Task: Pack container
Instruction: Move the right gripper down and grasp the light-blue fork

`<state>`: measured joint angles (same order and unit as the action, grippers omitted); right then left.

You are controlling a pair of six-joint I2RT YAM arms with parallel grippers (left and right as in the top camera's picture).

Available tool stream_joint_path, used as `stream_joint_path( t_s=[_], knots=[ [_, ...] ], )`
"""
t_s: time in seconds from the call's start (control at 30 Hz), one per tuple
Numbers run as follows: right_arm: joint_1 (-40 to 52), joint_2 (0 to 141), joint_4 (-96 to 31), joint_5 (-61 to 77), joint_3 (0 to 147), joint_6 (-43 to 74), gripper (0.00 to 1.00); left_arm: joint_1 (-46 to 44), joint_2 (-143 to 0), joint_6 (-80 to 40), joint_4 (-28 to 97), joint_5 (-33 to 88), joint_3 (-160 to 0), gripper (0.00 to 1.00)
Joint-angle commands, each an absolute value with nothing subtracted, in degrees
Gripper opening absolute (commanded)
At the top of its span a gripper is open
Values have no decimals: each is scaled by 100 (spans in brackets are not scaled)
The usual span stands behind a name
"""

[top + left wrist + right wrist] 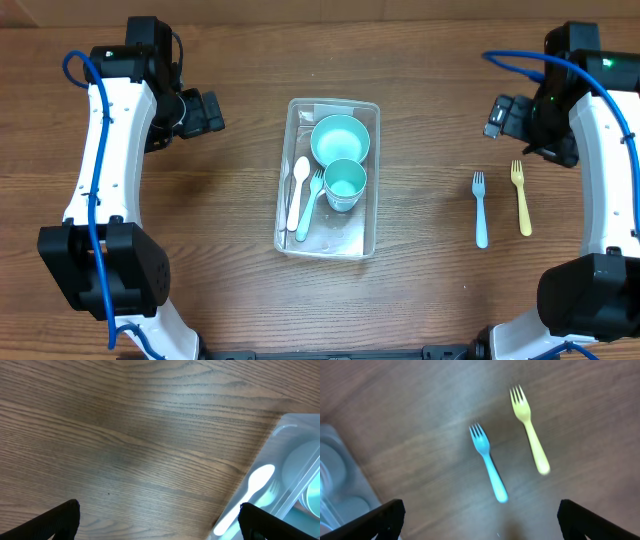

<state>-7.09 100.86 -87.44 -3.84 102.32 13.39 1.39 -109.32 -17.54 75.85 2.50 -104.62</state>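
We find the container [340,240] at the middle of the bench [420,60], open side up. Inside it, a teal bowl [340,139] sits at the end toward the far edge. A teal cup [345,184] stands just nearer to us, against the bowl. Along the wall facing the bench's left edge, a white spoon [298,190] and a pale teal fork [310,205] lie side by side, heads toward the far edge.

The container's long axis runs from the far edge to the near edge, a little askew.

Toward the right edge, a blue fork [480,210] and a yellow fork [521,198] lie on the bare wood. They are parallel and apart, tines toward the far edge.

The left gripper [205,112] hangs left of the container, its fingers spread wide with nothing between them. The right gripper [500,115] hangs beyond the two forks, also spread wide and empty.

The bench is brown wood with a strong grain.
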Motion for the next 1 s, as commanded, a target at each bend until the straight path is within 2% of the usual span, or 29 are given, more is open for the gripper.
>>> stream_joint_path(
  t_s=[0.0,0.17,0.33,0.4,0.67,0.97],
  knots=[
    [-753,9872,-9105,-486,10130,1271,100,148,-10938,-1627,7603,233,-10624,100],
    [-749,8965,-8646,-484,8914,1424,100,148,-10938,-1627,7603,233,-10624,100],
    [-753,7575,-6930,32,6681,1319,100,148,-10938,-1627,7603,233,-10624,100],
    [-753,7662,-6587,167,6320,1175,100,148,-10938,-1627,7603,233,-10624,100],
    [-753,9190,-6049,-200,6270,827,98,148,-10938,-1627,7603,233,-10624,100],
    [-753,9341,-5487,-296,6257,548,95,148,-10938,-1627,7603,233,-10624,100]
  ],
)
